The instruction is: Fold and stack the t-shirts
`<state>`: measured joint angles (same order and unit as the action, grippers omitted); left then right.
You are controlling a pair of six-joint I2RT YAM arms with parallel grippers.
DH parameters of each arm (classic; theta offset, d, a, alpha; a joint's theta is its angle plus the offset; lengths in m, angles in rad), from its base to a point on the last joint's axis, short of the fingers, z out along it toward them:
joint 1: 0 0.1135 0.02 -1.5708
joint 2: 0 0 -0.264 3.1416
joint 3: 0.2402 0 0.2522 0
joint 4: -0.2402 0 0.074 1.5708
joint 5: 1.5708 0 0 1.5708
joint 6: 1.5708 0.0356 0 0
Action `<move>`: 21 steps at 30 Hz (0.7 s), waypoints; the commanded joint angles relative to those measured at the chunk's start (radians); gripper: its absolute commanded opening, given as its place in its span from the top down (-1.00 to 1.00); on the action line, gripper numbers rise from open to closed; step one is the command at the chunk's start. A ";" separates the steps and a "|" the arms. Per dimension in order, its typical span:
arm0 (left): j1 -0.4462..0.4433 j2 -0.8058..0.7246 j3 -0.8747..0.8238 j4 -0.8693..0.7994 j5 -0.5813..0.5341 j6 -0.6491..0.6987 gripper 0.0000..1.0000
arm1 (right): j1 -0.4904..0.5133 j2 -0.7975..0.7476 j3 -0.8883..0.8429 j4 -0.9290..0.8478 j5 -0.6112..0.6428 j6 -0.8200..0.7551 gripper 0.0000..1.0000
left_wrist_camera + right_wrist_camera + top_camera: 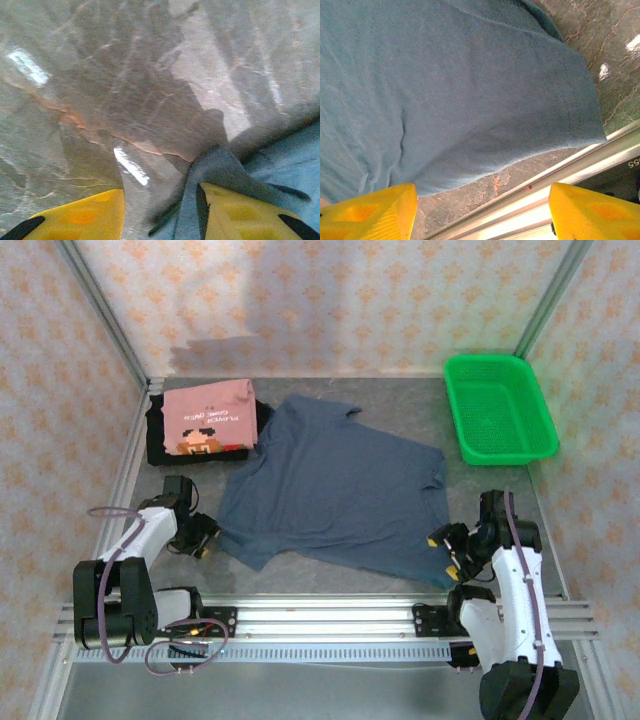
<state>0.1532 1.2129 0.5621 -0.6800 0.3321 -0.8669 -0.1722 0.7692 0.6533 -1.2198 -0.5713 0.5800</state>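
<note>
The slate-blue t-shirt (335,485) lies spread open and flat on the grey desk (400,405), collar towards the left, and serves as the landmark. Beyond its far left corner sits the salmon-pink t-shirt (208,418), folded with its pixel-face print up, on top of the black t-shirt (160,445), whose edges show around it. Just off its far right corner stands a green mesh basket (497,408). The left pincer (207,538) is down at the blue shirt's near left edge, its yellow fingers (85,215) partly open: a raised fold of the cloth sits in the gap against one finger, bare desk showing beside the other, so nothing is clamped. The right pincer (446,553) hangs by the shirt's near right corner, spread wide and holding nothing, the hem just ahead of it and the aluminium rail (560,175) below
</note>
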 commanded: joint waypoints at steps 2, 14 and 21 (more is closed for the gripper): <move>0.006 -0.065 0.063 -0.040 0.034 0.002 0.18 | 0.008 0.012 -0.017 -0.122 0.033 0.024 -0.40; 0.008 -0.013 0.045 -0.036 -0.022 0.005 0.31 | 0.008 0.053 0.008 -0.100 0.031 0.016 -0.40; 0.008 0.050 0.013 0.047 -0.030 -0.006 0.31 | 0.007 0.063 0.002 -0.081 0.033 0.025 -0.40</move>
<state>0.1532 1.2308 0.6033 -0.6750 0.3347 -0.8665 -0.1707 0.8257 0.6533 -1.2182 -0.5682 0.5858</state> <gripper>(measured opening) 0.345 0.702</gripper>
